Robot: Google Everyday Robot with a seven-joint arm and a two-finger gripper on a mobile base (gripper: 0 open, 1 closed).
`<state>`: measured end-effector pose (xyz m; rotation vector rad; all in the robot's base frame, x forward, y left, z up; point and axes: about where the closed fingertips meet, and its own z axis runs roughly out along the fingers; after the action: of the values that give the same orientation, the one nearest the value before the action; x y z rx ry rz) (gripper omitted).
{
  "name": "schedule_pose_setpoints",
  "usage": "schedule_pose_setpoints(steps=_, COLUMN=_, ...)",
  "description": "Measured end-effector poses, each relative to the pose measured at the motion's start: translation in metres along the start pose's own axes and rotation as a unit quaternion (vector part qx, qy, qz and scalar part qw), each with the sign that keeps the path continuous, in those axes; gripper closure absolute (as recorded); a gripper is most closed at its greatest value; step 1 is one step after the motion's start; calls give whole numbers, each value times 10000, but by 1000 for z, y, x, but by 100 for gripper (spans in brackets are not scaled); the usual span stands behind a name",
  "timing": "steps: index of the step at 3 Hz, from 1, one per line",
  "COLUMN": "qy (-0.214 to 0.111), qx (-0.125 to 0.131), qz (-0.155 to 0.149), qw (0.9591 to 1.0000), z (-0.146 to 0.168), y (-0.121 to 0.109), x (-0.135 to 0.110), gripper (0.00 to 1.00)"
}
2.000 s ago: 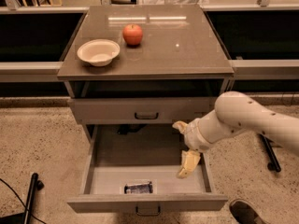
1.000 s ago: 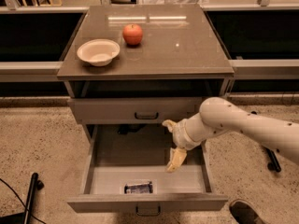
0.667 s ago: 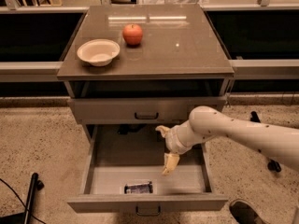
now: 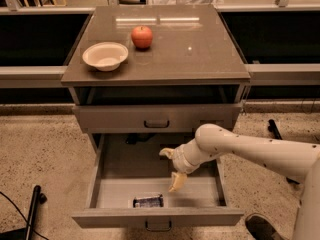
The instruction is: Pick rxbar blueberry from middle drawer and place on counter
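The rxbar blueberry [image 4: 148, 201], a small dark shiny bar, lies flat on the floor of the open middle drawer [image 4: 110, 171], near its front edge. My gripper [image 4: 171, 168] hangs inside the drawer, up and to the right of the bar, not touching it. Its two pale fingers are spread apart, one finger [image 4: 176, 182] pointing down toward the drawer floor, and nothing is between them. The white arm reaches in from the right. The glossy counter [image 4: 195, 44] tops the cabinet above.
A cream bowl [image 4: 105, 55] and a red apple [image 4: 142, 36] sit on the counter's left half. The closed upper drawer [image 4: 156, 118] is just above the arm. A dark pole [image 4: 31, 209] lies on the floor at left, and a dark shoe-like object [image 4: 260, 228] at right.
The arm has swung left across the drawer, bringing the gripper from the right side toward the middle and nearer the bar. The bar has not moved.
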<state>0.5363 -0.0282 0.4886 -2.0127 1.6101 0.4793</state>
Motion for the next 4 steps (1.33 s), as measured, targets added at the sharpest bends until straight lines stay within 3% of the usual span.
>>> schedule_pose_setpoints(steps=1, qy=-203, qx=-282, qz=-84, qw=9994, z=33, y=11, x=-4, gripper=42)
schedule_pose_setpoints(steps=4, qy=-44, qx=-1111, qz=-263, qw=9935, z=101, y=43, x=4, gripper=35)
